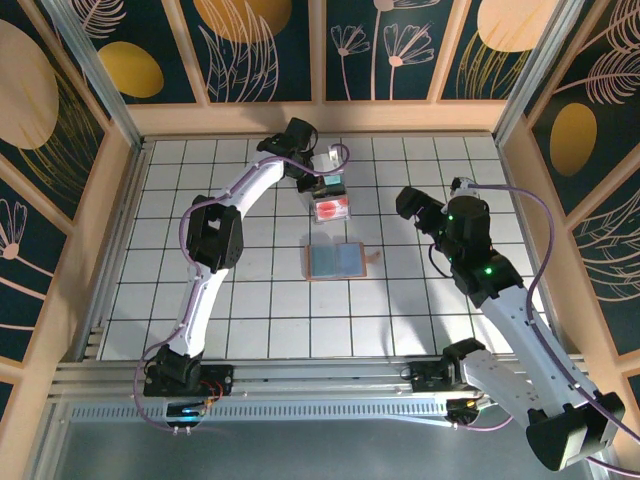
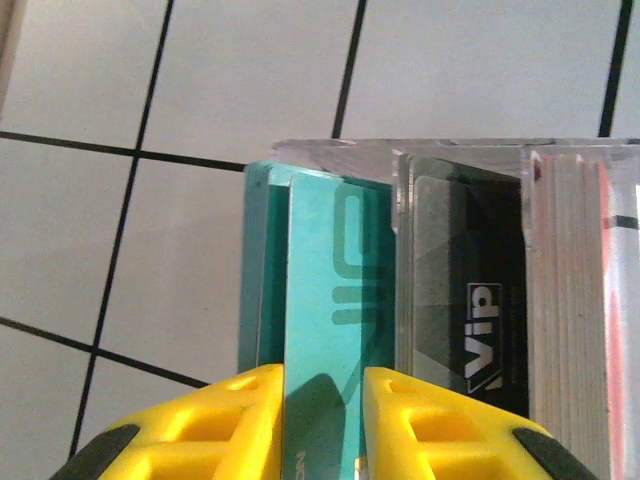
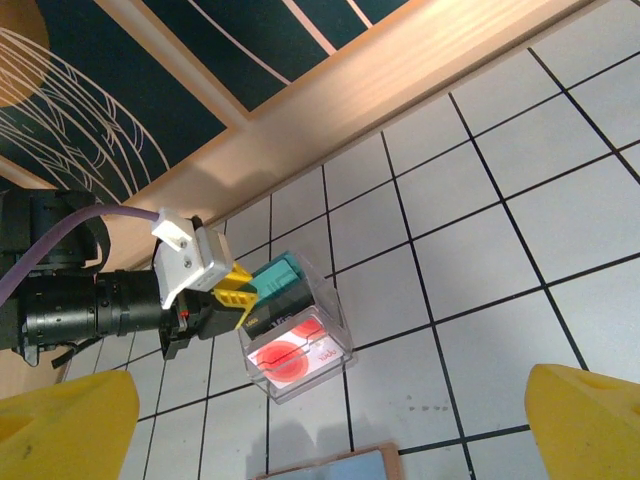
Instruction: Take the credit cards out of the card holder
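Card holder (image 1: 335,261): lay open flat, blue-grey inside up, at the middle of the table (image 1: 260,320); long axis parallel to the near edge, strap tab pointing toward the right edge
Clear box (image 1: 332,208): just beyond it toward the far edge
Teal-green card (image 2: 325,290): on edge at the box, just released by the left gripper (image 2: 322,420), long axis in line with the fingers
Pink-white card (image 3: 290,358): in the box, red circle outward
Right gripper (image 3: 328,425): spread wide, empty
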You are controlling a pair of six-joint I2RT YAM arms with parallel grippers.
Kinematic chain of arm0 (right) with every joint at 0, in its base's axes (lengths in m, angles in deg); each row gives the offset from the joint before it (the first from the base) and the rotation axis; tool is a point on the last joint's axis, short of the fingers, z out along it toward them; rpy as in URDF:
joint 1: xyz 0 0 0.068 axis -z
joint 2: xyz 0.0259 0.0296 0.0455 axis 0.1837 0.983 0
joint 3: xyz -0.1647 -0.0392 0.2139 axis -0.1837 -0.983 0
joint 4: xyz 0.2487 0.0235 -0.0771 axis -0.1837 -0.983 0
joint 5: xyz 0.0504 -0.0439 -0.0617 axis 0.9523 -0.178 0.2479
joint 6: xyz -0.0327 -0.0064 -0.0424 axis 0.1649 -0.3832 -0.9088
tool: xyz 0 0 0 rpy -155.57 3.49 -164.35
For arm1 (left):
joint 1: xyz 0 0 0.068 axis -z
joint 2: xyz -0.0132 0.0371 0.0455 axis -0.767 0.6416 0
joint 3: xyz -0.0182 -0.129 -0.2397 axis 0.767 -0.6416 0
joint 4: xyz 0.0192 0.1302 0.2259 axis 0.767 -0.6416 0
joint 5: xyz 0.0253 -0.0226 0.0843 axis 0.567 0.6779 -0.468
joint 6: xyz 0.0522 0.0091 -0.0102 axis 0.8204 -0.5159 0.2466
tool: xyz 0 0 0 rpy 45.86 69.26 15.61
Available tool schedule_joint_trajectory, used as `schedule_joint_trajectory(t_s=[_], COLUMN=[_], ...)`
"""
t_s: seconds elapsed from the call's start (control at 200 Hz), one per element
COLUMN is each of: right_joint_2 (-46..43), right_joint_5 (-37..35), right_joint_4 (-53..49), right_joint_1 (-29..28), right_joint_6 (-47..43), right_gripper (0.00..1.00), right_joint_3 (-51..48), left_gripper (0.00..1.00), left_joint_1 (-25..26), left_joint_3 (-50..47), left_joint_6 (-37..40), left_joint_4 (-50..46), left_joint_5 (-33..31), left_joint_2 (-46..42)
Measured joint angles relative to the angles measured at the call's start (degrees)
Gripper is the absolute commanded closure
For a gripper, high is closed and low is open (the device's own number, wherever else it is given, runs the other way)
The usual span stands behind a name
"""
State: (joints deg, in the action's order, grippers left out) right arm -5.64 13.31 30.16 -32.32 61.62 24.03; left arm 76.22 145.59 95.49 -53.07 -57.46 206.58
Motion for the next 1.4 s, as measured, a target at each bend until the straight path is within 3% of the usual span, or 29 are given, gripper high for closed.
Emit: schedule_joint_trajectory(t_s=[0.35,0.45,0.53,0.631,0.781,0.911,1.116,1.261,1.401], right_joint_2=[0.7,2.6,4.8,8.1,11.9,15.0,22.7,30.4,37.1], right_joint_5=[0.5,0.6,0.6,0.6,0.3,-0.8,-0.7,-0.7,-0.4], right_joint_4=[-0.3,-1.4,-2.9,-4.7,-6.1,-6.3,-5.8,-5.7,-5.4], right_joint_1=[0.0,0.0,0.0,-0.2,-3.3,-8.4,-15.4,-20.7,-24.7], right_joint_6=[1.7,2.1,2.6,2.6,2.4,1.7,1.3,1.3,1.0], right_gripper=[0.01,0.01,0.01,0.01,0.06,0.15,0.3,0.37,0.43], right_joint_3=[-0.4,-0.1,0.6,2.1,2.9,2.9,3.1,4.9,7.7], left_gripper=[0.71,0.65,0.57,0.4,0.02,0.01,0.01,0.01,0.01], left_joint_1=[0.0,0.0,0.0,0.0,0.0,0.0,0.0,0.0,-0.1], left_joint_3=[-0.1,-2.7,-6.7,-15.5,-35.9,-54.0,-71.0,-79.9,-88.5], left_joint_6=[-2.3,-3.9,-5.7,-9.2,-16.0,-24.4,-41.3,-54.9,-66.4], left_joint_4=[0.7,2.2,4.3,9.6,22.7,34.6,48.4,51.7,51.5], left_joint_5=[0.0,0.2,0.2,-0.4,-2.7,-6.1,-15.4,-24.0,-27.5], left_joint_2=[-6.3,-10.9,-15.7,-23.3,-37.3,-49.8,-64.0,-71.5,-77.3])
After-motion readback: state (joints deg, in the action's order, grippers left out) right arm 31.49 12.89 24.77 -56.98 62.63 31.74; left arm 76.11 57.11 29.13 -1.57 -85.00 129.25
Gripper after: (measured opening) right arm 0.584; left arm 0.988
